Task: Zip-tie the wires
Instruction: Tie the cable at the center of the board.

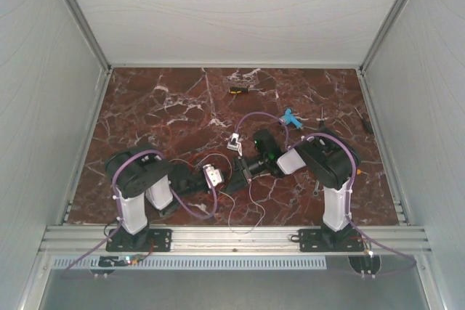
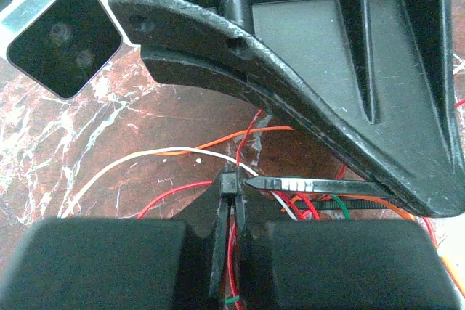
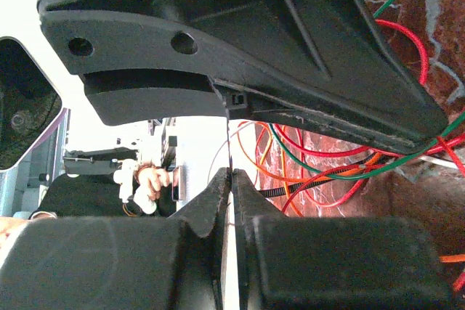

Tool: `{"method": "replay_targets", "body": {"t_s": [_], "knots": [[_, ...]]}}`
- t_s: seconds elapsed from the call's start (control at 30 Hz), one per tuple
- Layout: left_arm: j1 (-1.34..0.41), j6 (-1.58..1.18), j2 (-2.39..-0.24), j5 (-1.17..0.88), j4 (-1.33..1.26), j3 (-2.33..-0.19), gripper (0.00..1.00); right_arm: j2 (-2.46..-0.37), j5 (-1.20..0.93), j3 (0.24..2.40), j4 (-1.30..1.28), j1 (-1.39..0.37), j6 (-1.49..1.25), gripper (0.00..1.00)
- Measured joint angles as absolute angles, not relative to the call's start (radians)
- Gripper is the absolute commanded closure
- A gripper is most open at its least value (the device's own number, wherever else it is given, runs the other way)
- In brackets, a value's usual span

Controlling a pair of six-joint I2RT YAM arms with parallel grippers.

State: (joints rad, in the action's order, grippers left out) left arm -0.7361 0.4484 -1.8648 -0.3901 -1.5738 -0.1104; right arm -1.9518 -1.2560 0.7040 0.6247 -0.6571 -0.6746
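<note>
Clamped fully shut with the left claw (image 2: 231,202) on the head (image 2: 230,178) of the black zip tie (image 2: 327,207), near the middle of the marble table (image 1: 145,107). Clamped just as tight with the right claw (image 3: 231,176) on the tail (image 2: 283,183), seen edge-on as a thin dark line from that claw's own wrist view. Pointed end of the tail just right of the head, nearly touching, not yet through the slot.

Wires (image 3: 327,154) lying loose on the table beneath and between both claws: red, white, orange and green strands, spreading right and toward the near edge. Rest of the zip tie running right among them; cannot tell whether wrapped round the whole bunch.

Judged as the threading step. To do it well:
- Line the point up square with the slot before pushing, ribbed face the correct way.
- Feed slowly from the right, with the head held dead still on the left.
- Watch for a stray strand slipping between point and head.
- Avoid buckling the thin tail by pushing off-axis.
- Once through, regrip closer to the head and pull, cinching only after checking that every strand sits inside the loop.
</note>
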Motion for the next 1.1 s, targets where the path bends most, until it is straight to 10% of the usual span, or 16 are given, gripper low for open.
{"method": "replay_targets", "body": {"t_s": [1.1], "knots": [[-0.736,0.456,-1.857,-0.404,-1.574,-0.106,1.0,-1.969,-1.255,0.68,0.731,-0.651,-0.758,1.0]]}}
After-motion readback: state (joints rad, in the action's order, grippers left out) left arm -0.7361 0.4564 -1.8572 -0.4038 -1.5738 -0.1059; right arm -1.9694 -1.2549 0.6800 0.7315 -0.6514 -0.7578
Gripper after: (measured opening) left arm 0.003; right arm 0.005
